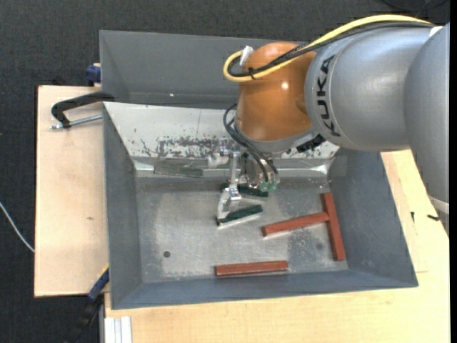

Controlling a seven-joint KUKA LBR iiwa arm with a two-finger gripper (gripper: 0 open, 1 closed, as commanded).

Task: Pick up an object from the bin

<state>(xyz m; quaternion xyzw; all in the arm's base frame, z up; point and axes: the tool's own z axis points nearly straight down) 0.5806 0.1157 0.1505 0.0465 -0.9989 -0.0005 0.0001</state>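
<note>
1. Progress: the pick is not done. Nothing is seen lifted clear of the bin (120,220), and every loose thing lies on its floor.
2. The end effector (243,195) hangs low in the middle of the bin, below the arm's orange cover (275,95), just above a dark green flat piece (240,214) with a pale edge. Its silver tip looks to be touching, or very nearly touching, the left part of that piece.
3. State of the end effector: it cannot be told whether it is spread or closed, because cables and the wrist crowd that spot. No thing can be seen gripped in it.
4. What is left, as a judgement: closing on the piece if that is not yet done, then raising it free of the floor and the bin walls.
5. Where the thing is: the dark green flat piece rests near the centre of the floor, well apart from all walls. A red bar (296,225) lies just to its right without touching it.
6. Its long axis runs roughly across the view, tilted a little: the left end sits lower, toward the near wall, and the right end points up toward the far right corner. It lies flat, not on edge.
7. Two other red bars lie farther off: one upright (333,229) by the right wall, and one (251,268) along the near wall.
</note>
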